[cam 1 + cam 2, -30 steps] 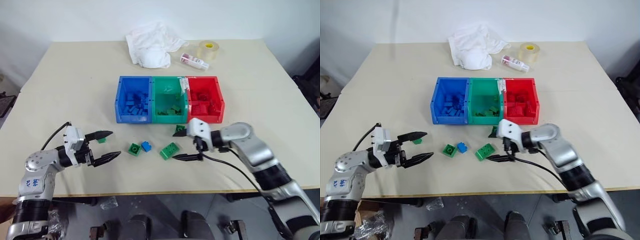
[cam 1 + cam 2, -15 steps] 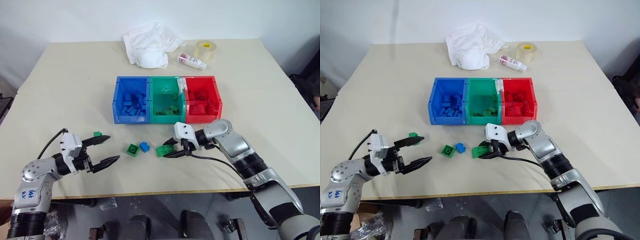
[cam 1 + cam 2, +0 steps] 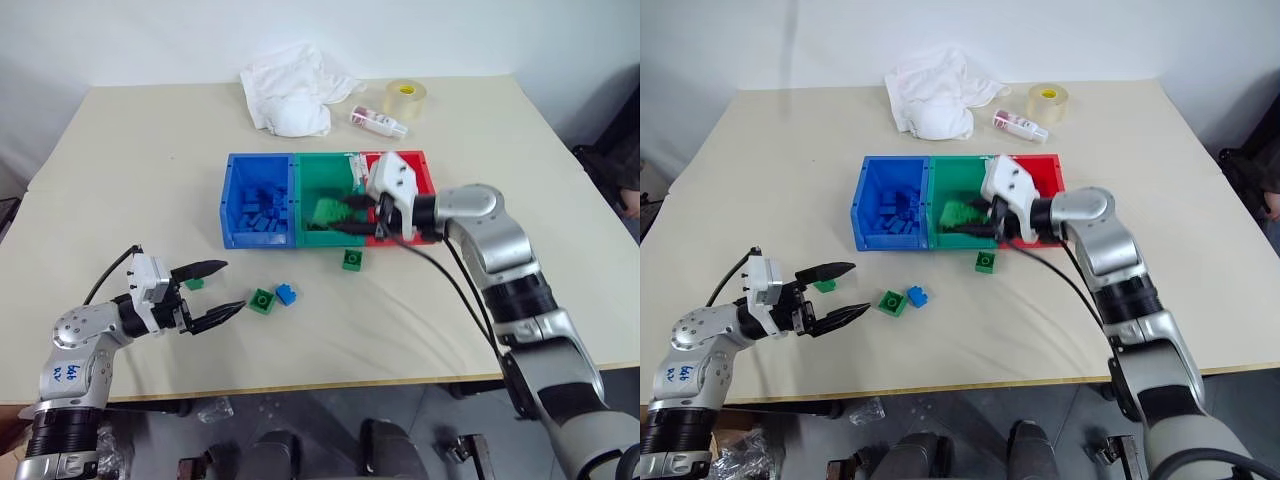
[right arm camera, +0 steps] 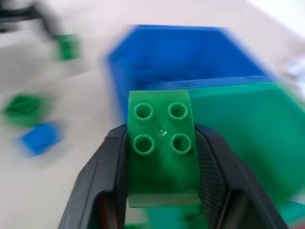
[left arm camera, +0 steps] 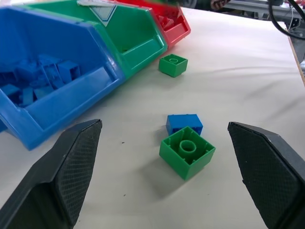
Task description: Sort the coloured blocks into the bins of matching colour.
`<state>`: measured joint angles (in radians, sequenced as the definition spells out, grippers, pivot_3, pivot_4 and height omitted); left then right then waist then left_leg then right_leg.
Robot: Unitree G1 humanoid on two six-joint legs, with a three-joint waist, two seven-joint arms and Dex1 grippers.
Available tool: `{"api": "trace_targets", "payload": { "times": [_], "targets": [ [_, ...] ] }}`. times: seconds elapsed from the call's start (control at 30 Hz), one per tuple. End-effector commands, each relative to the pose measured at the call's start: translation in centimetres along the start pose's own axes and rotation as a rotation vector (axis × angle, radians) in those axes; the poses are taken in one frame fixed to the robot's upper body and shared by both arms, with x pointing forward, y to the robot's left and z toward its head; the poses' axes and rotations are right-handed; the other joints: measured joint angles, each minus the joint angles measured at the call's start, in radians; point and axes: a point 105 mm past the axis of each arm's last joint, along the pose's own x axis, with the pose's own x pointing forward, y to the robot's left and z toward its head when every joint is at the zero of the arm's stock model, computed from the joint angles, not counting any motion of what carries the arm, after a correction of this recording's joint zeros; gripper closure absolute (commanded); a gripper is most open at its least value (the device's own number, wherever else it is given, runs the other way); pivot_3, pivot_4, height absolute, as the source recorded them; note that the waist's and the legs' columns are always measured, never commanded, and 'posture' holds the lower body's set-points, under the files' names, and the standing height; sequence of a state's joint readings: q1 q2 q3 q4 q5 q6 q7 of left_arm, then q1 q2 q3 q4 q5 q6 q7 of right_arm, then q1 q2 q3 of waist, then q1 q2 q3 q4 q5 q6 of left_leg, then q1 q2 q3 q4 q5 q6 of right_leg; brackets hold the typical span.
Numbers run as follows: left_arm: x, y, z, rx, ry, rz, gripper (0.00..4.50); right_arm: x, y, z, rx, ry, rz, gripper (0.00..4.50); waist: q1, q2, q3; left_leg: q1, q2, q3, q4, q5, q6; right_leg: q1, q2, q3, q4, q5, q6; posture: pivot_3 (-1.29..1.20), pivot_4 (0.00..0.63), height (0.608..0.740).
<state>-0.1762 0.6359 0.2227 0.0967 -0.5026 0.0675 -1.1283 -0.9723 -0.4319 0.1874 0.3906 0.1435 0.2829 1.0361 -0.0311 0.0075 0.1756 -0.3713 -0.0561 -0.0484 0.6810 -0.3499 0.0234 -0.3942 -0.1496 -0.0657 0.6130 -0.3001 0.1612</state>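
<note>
- The green four-stud block is clamped between the two black fingers of the right gripper, studs facing the wrist camera, and we see it hanging over the green bin, the middle one of three joined bins
- The blue bin and the red bin flank it; all three already hold blocks of their own colour
- We judge the step in hand to be the drop: the block should be well inside the green walls before the jaws part, as the blue bin's wall lies just beside it
- The release wants to be low and steady, so the block does not bounce out or hop across a shared wall
- The left gripper hovers near the table's front edge with its jaws spread wide and nothing between them
- Three green blocks and one blue remain on the table: a small green block beside the left fingers, an upside-down green block touching a blue block, and another green block just in front of the bins
- The right wrist view alone shows the grip squarely: fingers on opposite sides of the block, four studs clear
- The left wrist view alone shows the green and blue pair lying between the left fingers
- The head views alone show the white cloth, small bottle and tape roll at the far edge, well apart from the work
</note>
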Motion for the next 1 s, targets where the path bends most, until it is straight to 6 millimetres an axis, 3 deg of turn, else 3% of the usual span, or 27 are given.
{"api": "trace_targets", "payload": {
  "times": [0.03,0.3,0.5,0.67,0.87,1.0],
  "targets": [
    [0.1,0.2,0.5,0.03,-0.016,-0.005,0.0,0.6,-1.8,0.1,-0.017,-0.011,-0.09,2.66,-0.001,0.0,0.0,0.0,0.0,0.0,0.0,0.0,0.0,0.0,0.0,0.0,0.0,0.0,0.0,0.0,0.15,0.74],
    [0.2,0.4,0.5,0.037,-0.02,-0.007,0.0,0.6,-2.4,1.1,-0.036,-0.06,-0.109,0.03,-0.007,0.0,0.0,0.0,0.0,0.0,-0.001,0.0,0.0,-0.002,0.0,0.0,0.003,0.0,0.0,0.0,0.15,0.74],
    [0.5,0.2,0.4,0.03,-0.027,-0.017,0.0,-2.2,1.1,0.4,-0.044,-0.062,0.057,0.03,0.003,0.0,0.0,-0.001,0.0,-0.001,0.0,0.0,0.0,-0.002,0.0,0.0,0.004,0.0,0.0,0.0,0.15,0.74],
    [0.6,0.6,0.3,0.031,-0.022,-0.02,0.0,-7.1,4.7,-1.4,-0.021,-0.021,0.128,0.03,0.017,0.0,0.0,-0.001,-0.001,-0.001,0.001,0.0,0.0,0.0,-0.001,-0.001,0.001,0.0,0.0,0.0,0.15,0.74],
    [0.6,1.0,0.2,0.032,-0.008,-0.04,0.0,-14.5,7.8,-5.4,0.146,0.171,0.035,0.03,0.033,0.0,0.0,-0.001,0.001,0.001,0.001,0.0,0.0,0.001,0.0,0.0,-0.002,0.0,0.0,0.0,0.15,0.74],
    [0.7,1.2,0.2,0.033,-0.003,-0.059,0.0,-17.1,8.7,-6.7,0.215,0.243,-0.039,0.03,0.036,0.0,0.0,0.0,0.0,0.003,0.002,0.0,0.001,0.002,0.0,0.001,-0.003,0.0,0.0,0.0,0.15,0.74]
  ]
}}
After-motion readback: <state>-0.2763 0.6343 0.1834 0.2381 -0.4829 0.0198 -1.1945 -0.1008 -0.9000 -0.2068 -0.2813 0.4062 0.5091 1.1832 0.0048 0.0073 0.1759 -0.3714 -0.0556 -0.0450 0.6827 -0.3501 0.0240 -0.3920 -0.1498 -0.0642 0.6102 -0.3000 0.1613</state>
